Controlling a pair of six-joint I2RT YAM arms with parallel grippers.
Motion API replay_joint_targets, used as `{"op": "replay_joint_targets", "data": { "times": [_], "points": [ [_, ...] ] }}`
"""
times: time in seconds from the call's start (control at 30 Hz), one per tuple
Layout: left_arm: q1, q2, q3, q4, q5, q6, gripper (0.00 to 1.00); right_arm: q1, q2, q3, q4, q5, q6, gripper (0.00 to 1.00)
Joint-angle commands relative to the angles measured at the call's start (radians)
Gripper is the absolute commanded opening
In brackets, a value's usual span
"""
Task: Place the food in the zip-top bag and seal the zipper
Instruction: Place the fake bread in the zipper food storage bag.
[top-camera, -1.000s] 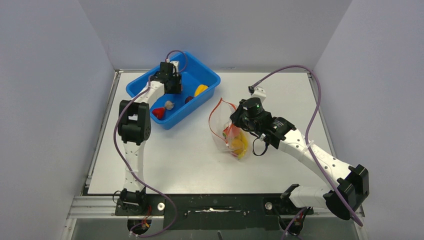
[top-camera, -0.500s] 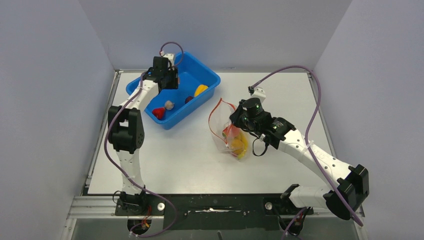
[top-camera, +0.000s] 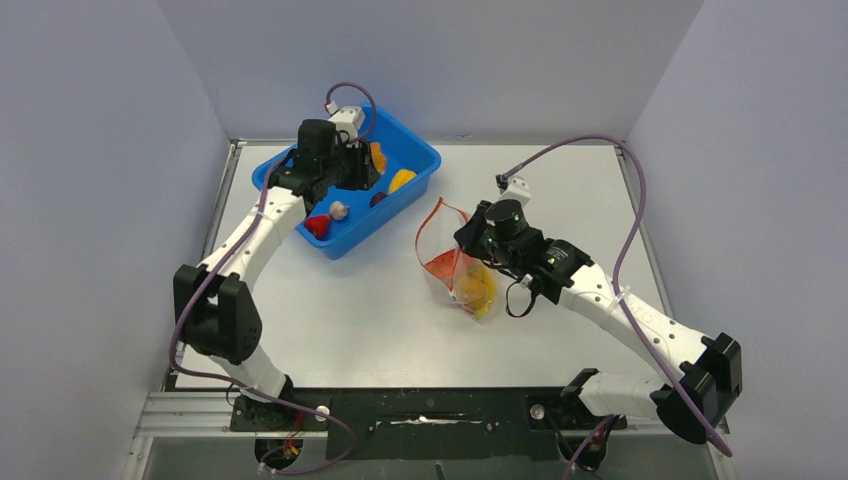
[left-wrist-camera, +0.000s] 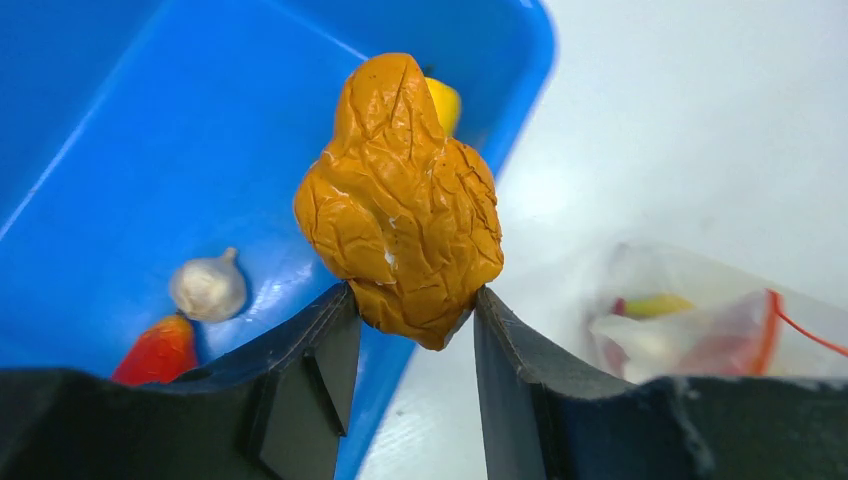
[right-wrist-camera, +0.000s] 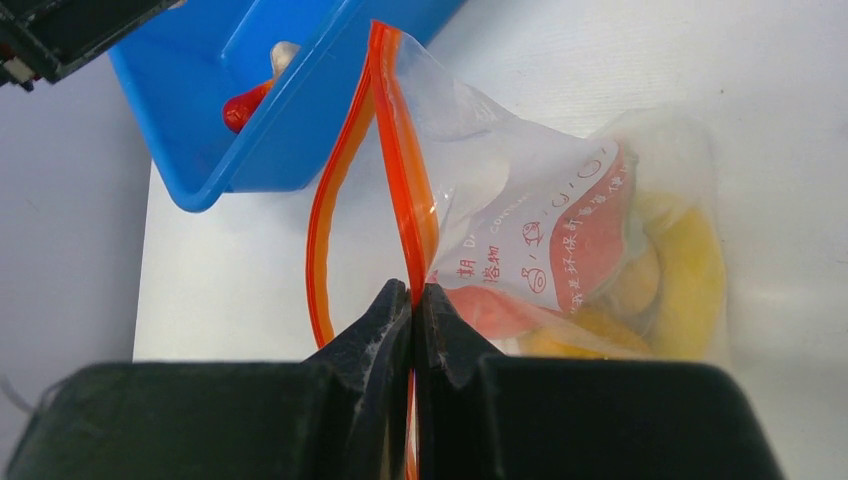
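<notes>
Top view: the left pincer (top-camera: 362, 165) is seen over the blue tub (top-camera: 430, 158) at the far left of the surface (top-camera: 350, 310). The right pincer (top-camera: 462, 238) is at the mouth of the zip-top bag (top-camera: 455, 265), which lies mid-surface, just beside the tub's near right corner. Yellow and orange food (top-camera: 478, 292) is noted in the bag's near end.

Left wrist view: the grasp, not resolved from above, is shown. The left pincer is clamped on a wrinkled orange lump (left-wrist-camera: 400, 200), gripped at its lower end and held above the tub floor. Below it in the tub, a white garlic (left-wrist-camera: 208, 288), a red piece (left-wrist-camera: 160, 350) and a yellow piece (left-wrist-camera: 445, 100), partly hidden behind the lump, are recorded. The bag appears blurred at right.

Right wrist view: the right pincer's fingers are pressed together on one side of the zipper (right-wrist-camera: 408, 190). The other side bows away to the left, so the mouth is seen agape. Red print with characters is legible on the bag only here.

The surface is white and matt, with a metal rail along its edges. It is enclosed by plain pale grey walls (top-camera: 450, 60) on three sides. Purple cables (top-camera: 600, 140) are routed along both arms.
</notes>
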Motion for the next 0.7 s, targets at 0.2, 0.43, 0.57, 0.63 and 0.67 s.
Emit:
{"op": "replay_joint_targets", "data": {
  "times": [0.2,0.43,0.57,0.63,0.67],
  "points": [
    [-0.105,-0.239,-0.152,0.082,0.269,-0.089,0.3,-0.008,-0.06,0.004,0.078,-0.019,0.015,0.0],
    [-0.187,-0.371,-0.277,0.119,0.423,-0.145,0.3,-0.007,-0.064,-0.015,0.091,-0.019,0.025,0.0],
    [-0.223,-0.42,-0.315,0.09,0.425,-0.166,0.3,-0.004,-0.065,-0.024,0.101,-0.029,0.036,0.0],
    [-0.236,-0.441,-0.347,0.123,0.431,-0.201,0.3,0.001,-0.068,-0.022,0.102,-0.023,0.038,0.0],
    [-0.243,-0.446,-0.362,0.135,0.429,-0.217,0.3,0.004,-0.07,-0.023,0.104,-0.019,0.04,0.0]
  ]
}}
